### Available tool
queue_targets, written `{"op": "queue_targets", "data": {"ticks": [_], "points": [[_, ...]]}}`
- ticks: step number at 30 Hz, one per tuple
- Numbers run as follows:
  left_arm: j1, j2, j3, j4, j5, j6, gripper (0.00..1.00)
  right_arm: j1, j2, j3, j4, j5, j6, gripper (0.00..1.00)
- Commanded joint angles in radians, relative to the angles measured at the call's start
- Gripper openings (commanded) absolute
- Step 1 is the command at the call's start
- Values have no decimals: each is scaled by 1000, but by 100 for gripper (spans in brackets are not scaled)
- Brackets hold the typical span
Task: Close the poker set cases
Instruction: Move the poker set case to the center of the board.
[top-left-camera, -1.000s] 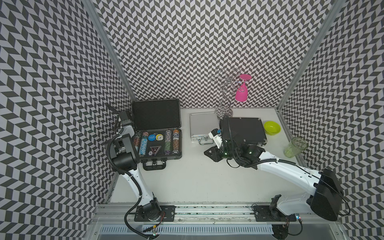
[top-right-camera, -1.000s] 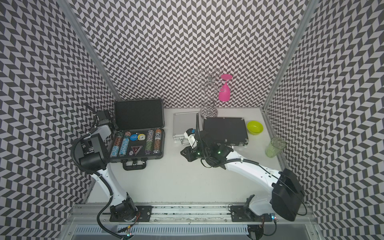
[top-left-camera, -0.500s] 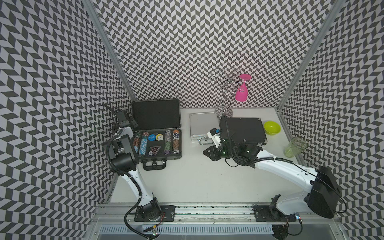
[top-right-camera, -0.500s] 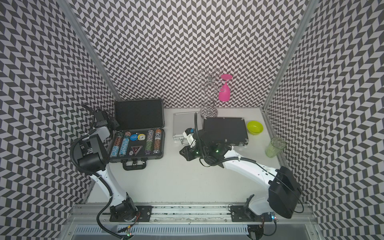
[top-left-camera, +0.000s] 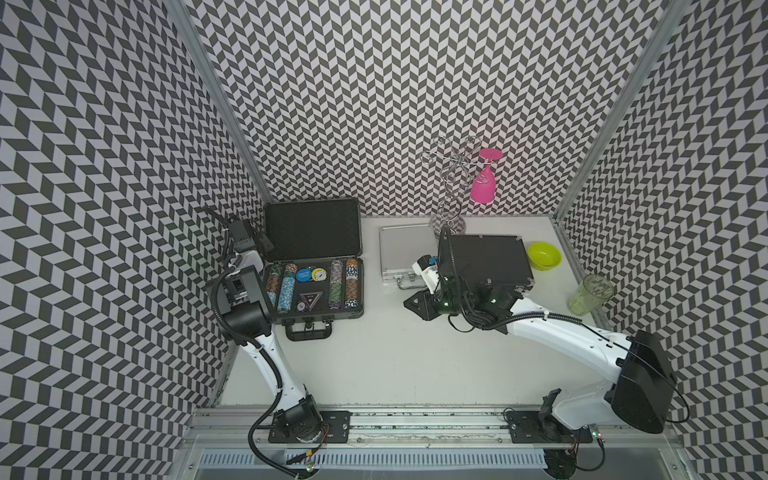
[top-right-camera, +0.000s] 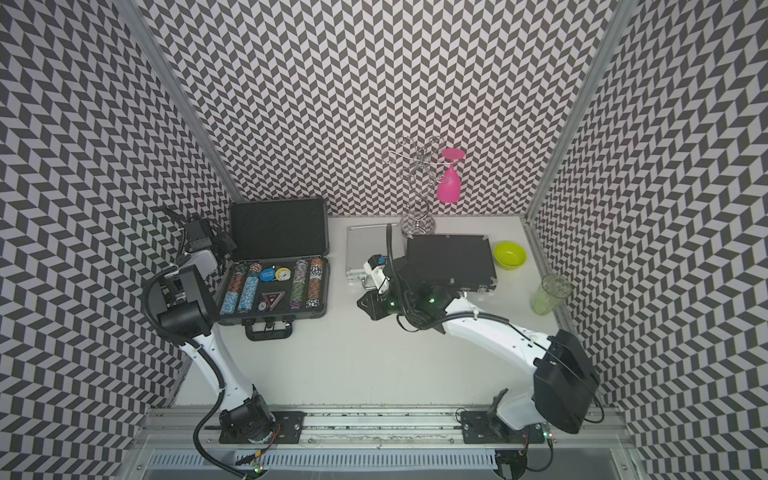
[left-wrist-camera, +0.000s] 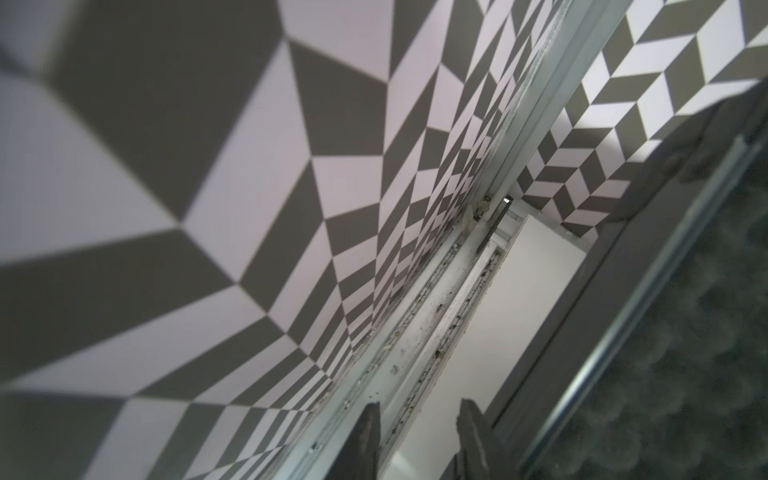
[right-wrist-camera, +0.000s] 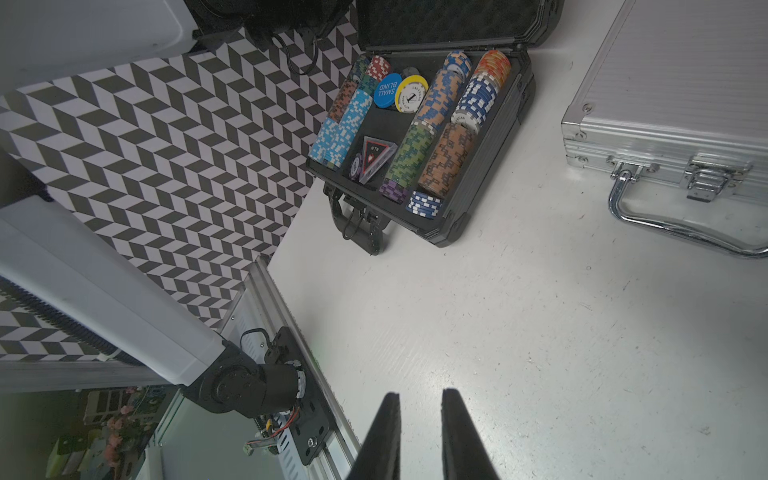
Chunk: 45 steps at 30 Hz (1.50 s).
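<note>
In both top views you are seeing the open black case (top-left-camera: 332, 316) sitting at the left of the counter (top-left-camera: 395, 357). Its lid (top-left-camera: 311, 228) is standing up and rows of coloured chips (top-left-camera: 286, 286) are lying inside. The silver case (top-left-camera: 401, 253) is lying shut in the middle, and the second black case (top-left-camera: 486, 257) beside it is looking shut too.

In the left wrist view the left fingers (left-wrist-camera: 370, 444) are standing a little apart, holding nothing, just beside the lid's edge.

In the right wrist view the right fingers (right-wrist-camera: 384, 436) are showing a narrow gap, holding nothing, above bare counter.
</note>
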Motion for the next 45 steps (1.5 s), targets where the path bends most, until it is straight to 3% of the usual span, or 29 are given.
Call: {"op": "queue_targets", "data": {"ticks": [1, 12, 30, 38, 39, 43, 45], "points": [[-19, 39, 25, -34, 99, -11, 27, 5, 8, 34, 21, 6, -12, 20], [-19, -20, -67, 31, 150, -48, 0, 5, -20, 29, 23, 37, -19, 20], [-37, -117, -206, 51, 156, -73, 0, 0, -40, -44, 62, 130, -32, 20], [-55, -163, -227, 23, 162, -47, 0, -2, -55, -70, 92, 110, -28, 20], [-55, -164, -219, 8, 141, -48, 5, -1, -58, -75, 94, 106, -27, 20], [-52, -160, -174, -43, 71, -40, 39, -3, -76, -102, 106, 117, -22, 20], [-50, -151, -155, -59, 64, -33, 46, -5, -78, -106, 106, 123, -23, 20]]}}
